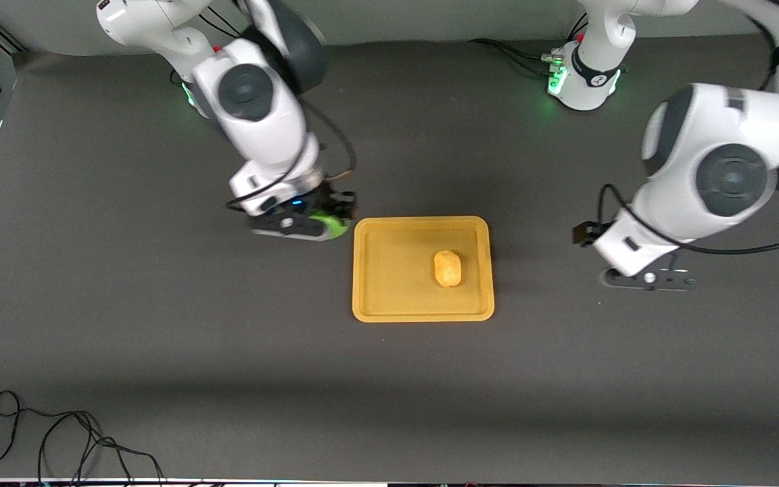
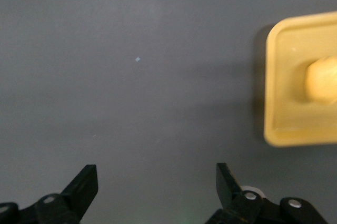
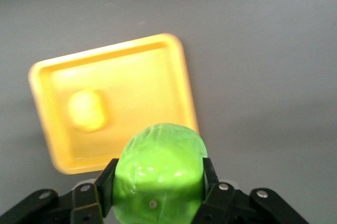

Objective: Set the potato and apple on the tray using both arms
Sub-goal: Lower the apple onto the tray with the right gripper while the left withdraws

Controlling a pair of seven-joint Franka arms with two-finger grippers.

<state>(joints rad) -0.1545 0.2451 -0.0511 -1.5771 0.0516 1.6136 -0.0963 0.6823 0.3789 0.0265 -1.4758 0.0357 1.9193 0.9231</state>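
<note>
The mustard-yellow tray (image 1: 389, 297) lies mid-table. The yellow-tan potato (image 1: 448, 268) lies in it, toward the left arm's end. It also shows in the left wrist view (image 2: 322, 80) and the right wrist view (image 3: 87, 110). My right gripper (image 1: 325, 220) is shut on the green apple (image 1: 333, 224) and holds it over the bare table beside the tray's corner at the right arm's end. The apple fills the jaws in the right wrist view (image 3: 159, 174). My left gripper (image 1: 646, 279) is open and empty over bare table past the tray, toward the left arm's end; it shows in the left wrist view (image 2: 157, 182).
A loose black cable (image 1: 58, 439) lies on the dark table (image 1: 159, 338) near its front edge at the right arm's end. Both arm bases stand along the back edge.
</note>
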